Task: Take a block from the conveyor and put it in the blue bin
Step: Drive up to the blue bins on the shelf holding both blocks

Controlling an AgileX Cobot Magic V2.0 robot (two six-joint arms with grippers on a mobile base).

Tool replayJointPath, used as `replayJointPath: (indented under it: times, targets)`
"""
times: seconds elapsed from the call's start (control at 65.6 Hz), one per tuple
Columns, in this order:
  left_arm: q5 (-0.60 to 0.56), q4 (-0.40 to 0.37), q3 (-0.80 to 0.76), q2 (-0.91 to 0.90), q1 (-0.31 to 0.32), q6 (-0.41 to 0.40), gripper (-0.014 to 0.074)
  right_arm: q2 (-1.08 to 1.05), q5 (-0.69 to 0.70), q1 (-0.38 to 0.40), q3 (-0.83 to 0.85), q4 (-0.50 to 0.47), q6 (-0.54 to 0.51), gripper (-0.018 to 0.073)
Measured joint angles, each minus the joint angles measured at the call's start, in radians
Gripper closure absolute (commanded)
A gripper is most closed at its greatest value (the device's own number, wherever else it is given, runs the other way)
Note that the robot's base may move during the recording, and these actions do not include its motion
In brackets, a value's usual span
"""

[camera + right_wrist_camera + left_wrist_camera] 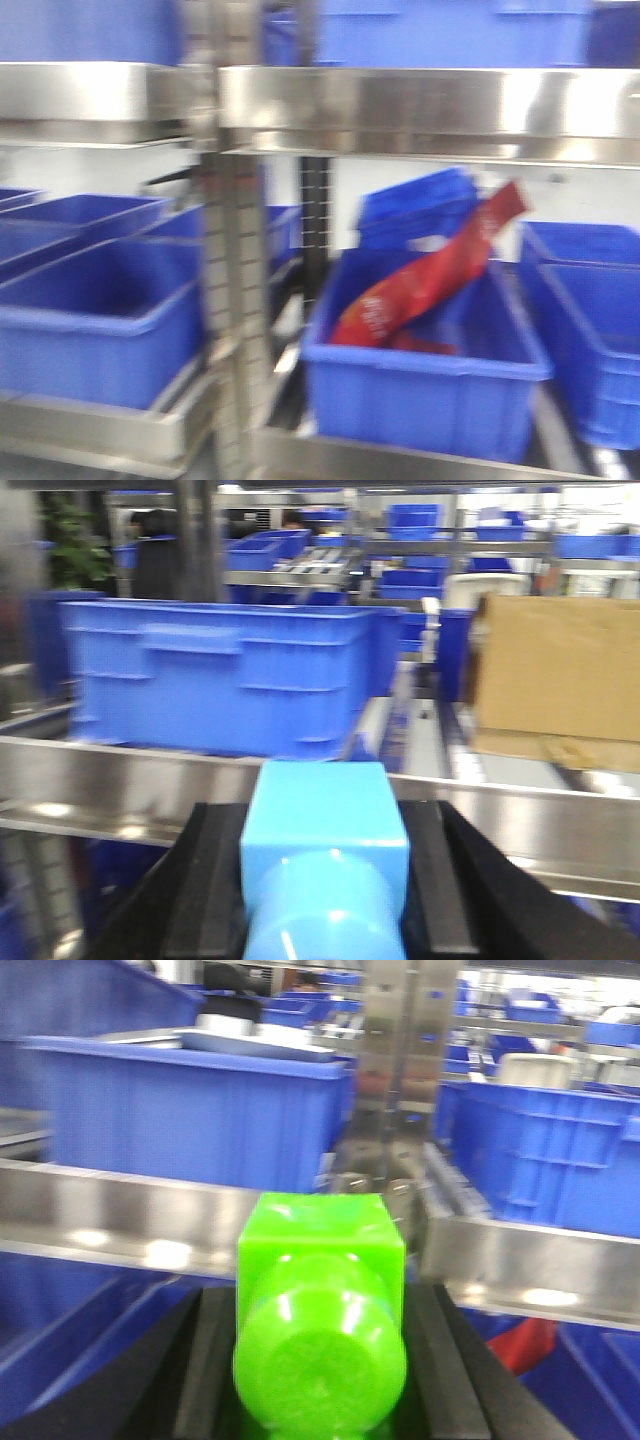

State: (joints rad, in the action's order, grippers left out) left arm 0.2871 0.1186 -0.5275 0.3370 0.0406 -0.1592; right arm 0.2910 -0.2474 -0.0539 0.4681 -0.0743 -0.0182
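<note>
Left gripper (322,1345) is clamped on a bright green plastic block (318,1280) and right gripper (325,880) on a light blue plastic block (325,815), with the conveyor out of view, so the carry step seems in hand, and next each needs centring over a blue plastic bin (420,410) and releasing.

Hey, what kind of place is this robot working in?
Probably a warehouse or factory storage area: stainless steel shelving holds rows of blue plastic bins, more of both fill the background, and a cardboard box stands nearby.
</note>
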Motion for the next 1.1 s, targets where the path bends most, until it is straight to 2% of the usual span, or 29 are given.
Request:
replayJointPath:
  times: [1.097]
  targets:
    - [0.0,0.0,0.0,0.0,0.0,0.0,0.0707,0.0,0.0,0.0,0.0,0.0,0.0,0.0721]
